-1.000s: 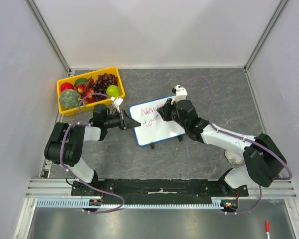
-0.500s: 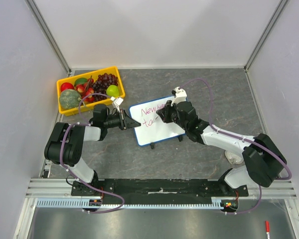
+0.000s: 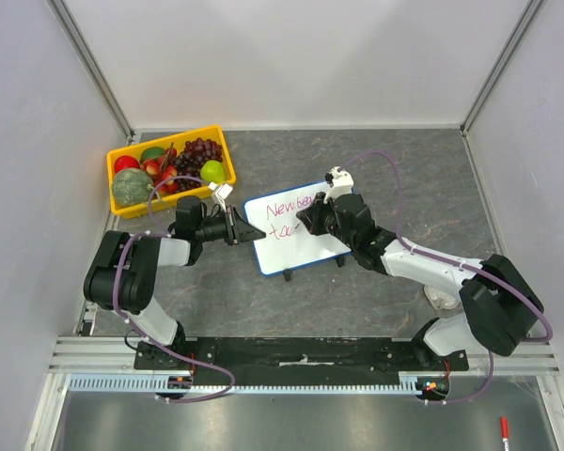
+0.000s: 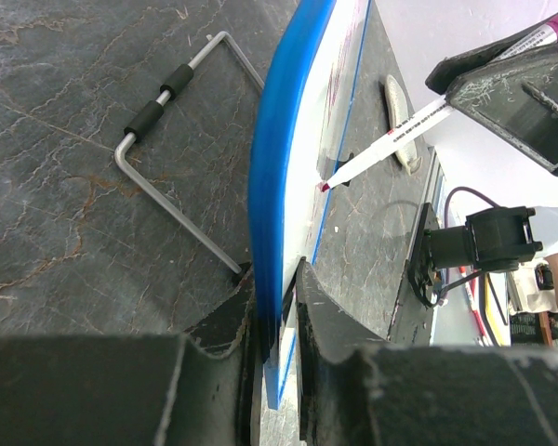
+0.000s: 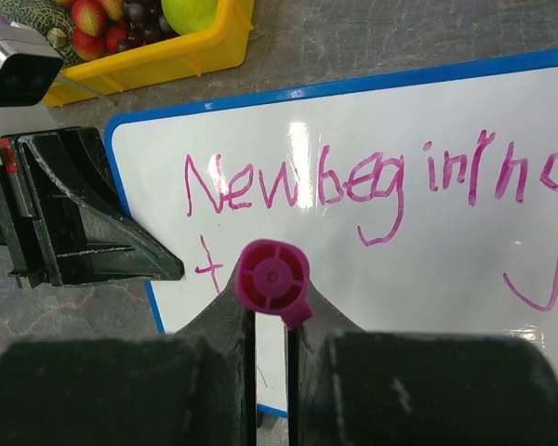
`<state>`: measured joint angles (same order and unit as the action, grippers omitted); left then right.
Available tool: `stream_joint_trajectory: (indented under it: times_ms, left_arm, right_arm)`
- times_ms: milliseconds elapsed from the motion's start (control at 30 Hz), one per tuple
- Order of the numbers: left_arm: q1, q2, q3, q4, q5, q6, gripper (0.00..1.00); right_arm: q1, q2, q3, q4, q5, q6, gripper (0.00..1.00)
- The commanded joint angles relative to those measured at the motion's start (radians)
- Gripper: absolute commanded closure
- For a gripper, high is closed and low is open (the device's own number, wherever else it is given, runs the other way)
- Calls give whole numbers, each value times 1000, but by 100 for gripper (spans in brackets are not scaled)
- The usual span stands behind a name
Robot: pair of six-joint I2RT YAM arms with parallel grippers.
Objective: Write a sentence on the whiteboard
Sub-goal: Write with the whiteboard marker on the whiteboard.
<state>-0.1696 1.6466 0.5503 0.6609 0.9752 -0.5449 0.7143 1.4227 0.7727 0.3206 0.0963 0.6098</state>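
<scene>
Lettering in pink-red marker fills the upper line of the whiteboard (image 5: 428, 269): the sentence (image 5: 353, 181) reads "New beginn", with further letters running off the right edge of the right wrist view. Below it, on the side toward the left gripper (image 3: 249, 232), a second line starts with "to". The strokes are loose handwriting, uneven in height, and the "g" has a long tail. Small print runs along the barrel of the marker (image 4: 391, 149), too fine to read

The board is white with a thin blue rounded frame, glossy enough to show glare above the word "New". In the left wrist view it is seen edge-on, with a bent wire leg (image 4: 167, 88) carrying a black sleeve on the table (image 3: 404, 178) behind it. Two small black feet (image 3: 289, 274) show under its near edge in the top view

The left gripper's fingers (image 4: 321, 316) are clamped on the board's left edge, one on each face. The right gripper (image 5: 270, 321) is closed tight on the marker, whose pink end cap sits between its fingers; the tip reaches ahead of it and meets the white face just under the first line

Beyond the left gripper, close to the board, sits a yellow tray (image 3: 164, 141) of fruit, with grapes (image 3: 202, 148), a green apple (image 3: 212, 171) and a melon (image 3: 130, 186)
</scene>
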Motion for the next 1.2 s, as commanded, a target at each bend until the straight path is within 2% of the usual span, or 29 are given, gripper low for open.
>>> stream_joint_trajectory:
  times_ms: [0,700,1167]
  left_arm:
    - [-2,-10,7,-30,-43,74,98]
    - [-2,-11,8,-33,-41,74,98]
    - [-2,-13,5,-34,-41,76,98]
  right_arm:
    - [-4,-13,0,-34,69,-31,100]
    - [-18,-68,97,-46,97,-36,100]
    - [-27,22,152,-20,62,-30,100]
